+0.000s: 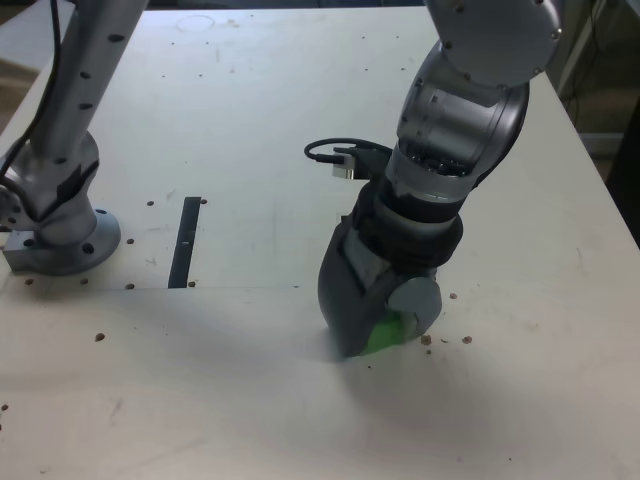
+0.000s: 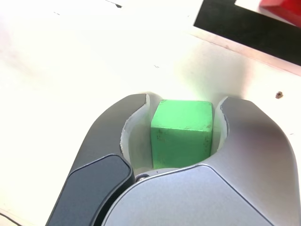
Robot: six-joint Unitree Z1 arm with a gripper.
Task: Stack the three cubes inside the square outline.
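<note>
The arm (image 1: 470, 110) leans down over the table (image 1: 250, 150), its gripper (image 1: 378, 335) low against the surface, toward the table's near edge in the exterior view and somewhat nearer its right edge there. The jaws are clamped on the green cube (image 2: 182, 134): in the wrist view both curved jaws press against its sides, one on each flank, and the cube sits deep between them with its top face showing. From the exterior view only a sliver of green (image 1: 385, 335) peeks out under the gripper's lower end, close to the tabletop; whether the cube rests on the surface or is just clear of it I cannot tell.

Beyond the jaw tips in the wrist view lies the square outline (image 2: 244, 28), only one black side of it in sight, running off the picture. On or just past that black band sits a red cube (image 2: 282, 8), cut off by the frame so only a corner shows. The green cube is near the outline but outside it, with bare table between them.

In the exterior view a narrow black strip (image 1: 186, 240) lies on the table toward the view's left, well apart from the gripper. A second arm's grey base (image 1: 62, 225) is bolted near the table's left edge in that view. A black cable (image 1: 330, 152) loops beside the wrist.
</note>
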